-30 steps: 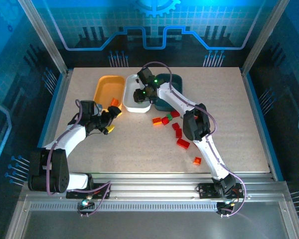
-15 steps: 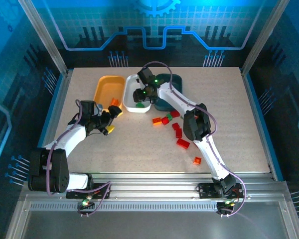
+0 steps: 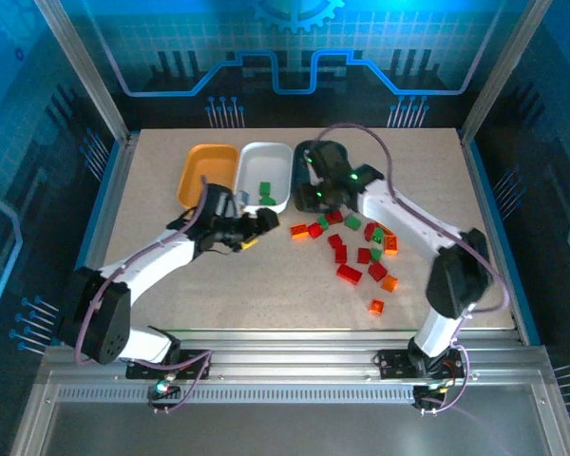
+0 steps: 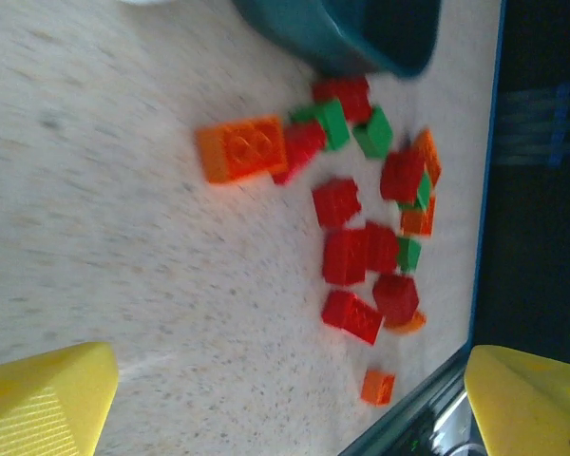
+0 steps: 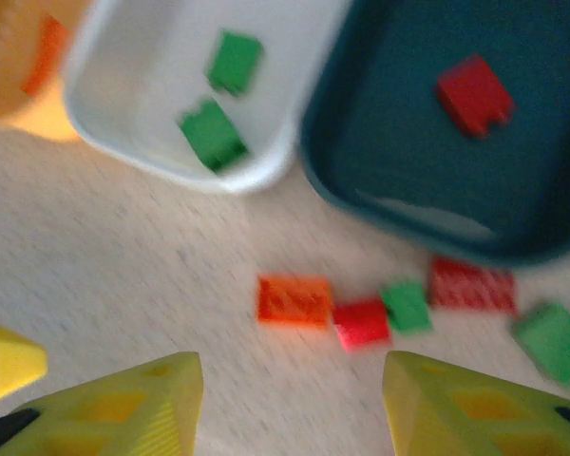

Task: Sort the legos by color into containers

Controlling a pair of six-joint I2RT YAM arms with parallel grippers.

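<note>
While both grippers hang empty over the worktop (image 3: 266,294), the sorting looks barely begun. The white tray (image 3: 266,161) holds two green bricks (image 5: 212,133) and the teal tray (image 5: 551,142) holds one red brick (image 5: 472,93). The orange tray (image 3: 204,171) holds what may be one orange piece, too blurred to be sure. These three trays stand side by side along the far edge, mostly left of its middle. Most legos (image 3: 361,249) lie in a loose heap in front of the teal tray, spreading right, with a stray or two nearer the near edge. The left gripper (image 4: 290,370) has its fingers spread wide with nothing between them and sits just left of the heap. The right gripper (image 5: 293,380) is only about half open and empty, near the teal tray's near rim. The likeliest pick for the left is the orange brick (image 4: 242,147) at the heap's left end, which touches a red one. To take it cleanly, I judge, the fingers should come straight down astride it on its free sides. They should close only once low, so the red neighbour is not dragged along. With both grippers near the same cluster, the right should work from the heap's right side, lest the two collide.
</note>
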